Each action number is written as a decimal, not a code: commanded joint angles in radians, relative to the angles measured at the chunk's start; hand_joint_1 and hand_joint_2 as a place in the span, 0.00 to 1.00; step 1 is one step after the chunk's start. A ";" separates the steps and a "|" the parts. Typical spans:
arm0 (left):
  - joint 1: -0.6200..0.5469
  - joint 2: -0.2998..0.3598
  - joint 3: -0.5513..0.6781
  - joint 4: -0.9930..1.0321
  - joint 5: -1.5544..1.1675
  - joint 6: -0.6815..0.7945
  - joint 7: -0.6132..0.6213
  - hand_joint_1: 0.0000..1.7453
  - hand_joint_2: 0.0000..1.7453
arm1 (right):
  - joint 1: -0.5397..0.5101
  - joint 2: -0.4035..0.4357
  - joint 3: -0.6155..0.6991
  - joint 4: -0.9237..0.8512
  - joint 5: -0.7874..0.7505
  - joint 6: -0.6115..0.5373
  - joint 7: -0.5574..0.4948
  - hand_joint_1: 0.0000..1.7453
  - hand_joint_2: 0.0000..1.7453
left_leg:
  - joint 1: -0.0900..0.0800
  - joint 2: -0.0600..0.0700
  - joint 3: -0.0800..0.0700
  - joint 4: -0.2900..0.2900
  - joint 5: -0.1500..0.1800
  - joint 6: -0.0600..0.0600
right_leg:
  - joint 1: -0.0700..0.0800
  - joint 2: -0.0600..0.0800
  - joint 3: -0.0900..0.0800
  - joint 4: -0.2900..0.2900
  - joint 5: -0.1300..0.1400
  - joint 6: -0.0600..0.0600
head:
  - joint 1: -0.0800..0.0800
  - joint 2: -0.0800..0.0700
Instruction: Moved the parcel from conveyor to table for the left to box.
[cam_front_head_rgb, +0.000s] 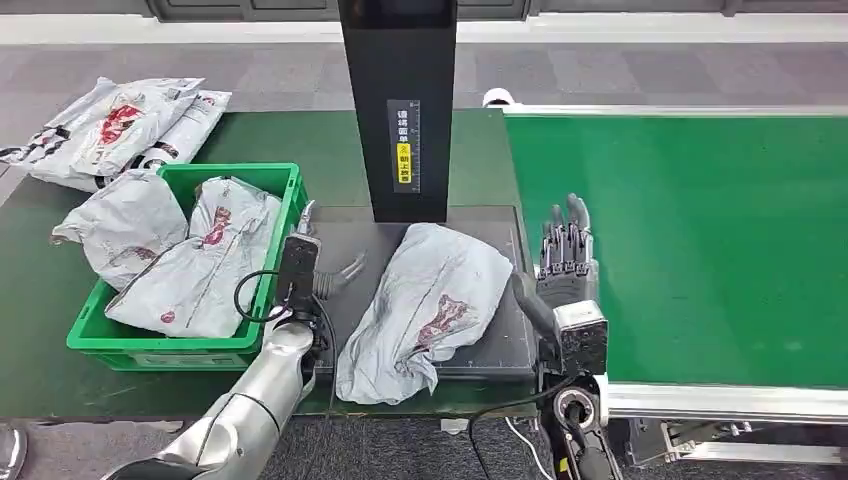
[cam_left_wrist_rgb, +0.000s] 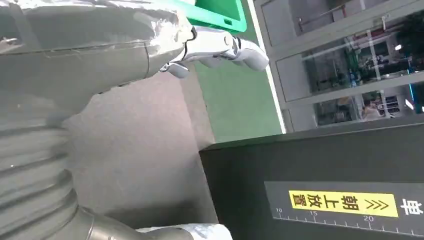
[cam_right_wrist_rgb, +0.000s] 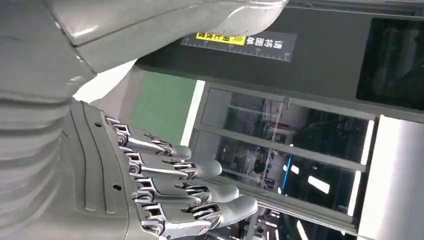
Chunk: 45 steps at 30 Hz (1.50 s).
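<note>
Showed the left hand (cam_left_wrist_rgb: 150, 45) stretched over grey table (cam_left_wrist_rgb: 135, 150), beside a black post (cam_left_wrist_rgb: 320, 160) bearing a yellow label (cam_left_wrist_rgb: 342, 202).

Black post (cam_front_head_rgb: 398, 100) cut off above, label print (cam_front_head_rgb: 403, 142) readable

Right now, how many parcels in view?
6, maybe more hidden: one parcel on the dark plate, two in the green crate, roughly three piled behind the crate.
</note>
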<state>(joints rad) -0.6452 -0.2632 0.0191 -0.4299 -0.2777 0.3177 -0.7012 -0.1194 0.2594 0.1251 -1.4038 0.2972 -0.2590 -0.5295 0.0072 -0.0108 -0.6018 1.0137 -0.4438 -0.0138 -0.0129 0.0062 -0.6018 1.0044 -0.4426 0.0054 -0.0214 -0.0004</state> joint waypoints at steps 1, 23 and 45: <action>-0.047 -0.020 0.003 0.009 -0.051 -0.051 0.003 0.00 1.00 | 0.106 0.034 -0.163 -0.162 -0.038 0.036 -0.002 0.00 1.00 | 0.000 -0.004 -0.001 0.000 0.000 0.000 | 0.001 -0.005 0.001 0.000 -0.001 0.000 | 0.000 0.000; -0.037 -0.026 -0.621 0.208 -0.770 -0.328 0.389 1.00 1.00 | 0.168 0.090 -0.326 -0.156 -0.093 0.203 0.010 0.00 1.00 | -0.001 -0.005 0.011 -0.002 -0.005 0.003 | -0.001 -0.006 0.015 -0.003 -0.005 0.001 | 0.000 0.000; -0.135 -0.059 -0.246 0.095 -0.580 0.092 0.242 1.00 1.00 | 0.227 0.088 -0.291 -0.147 -0.119 0.206 -0.006 0.00 1.00 | -0.001 -0.003 0.009 -0.001 -0.005 0.002 | -0.001 -0.003 0.011 -0.001 -0.005 0.001 | 0.000 0.000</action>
<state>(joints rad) -0.7274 -0.3223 -0.3734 -0.3361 -0.8595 0.4017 -0.4490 0.1077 0.3216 -0.1473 -1.5785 0.1816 -0.0534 -0.5352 0.0057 -0.0157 -0.5927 1.0135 -0.4481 -0.0122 -0.0144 0.0021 -0.5902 1.0037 -0.4477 0.0069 -0.0210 0.0000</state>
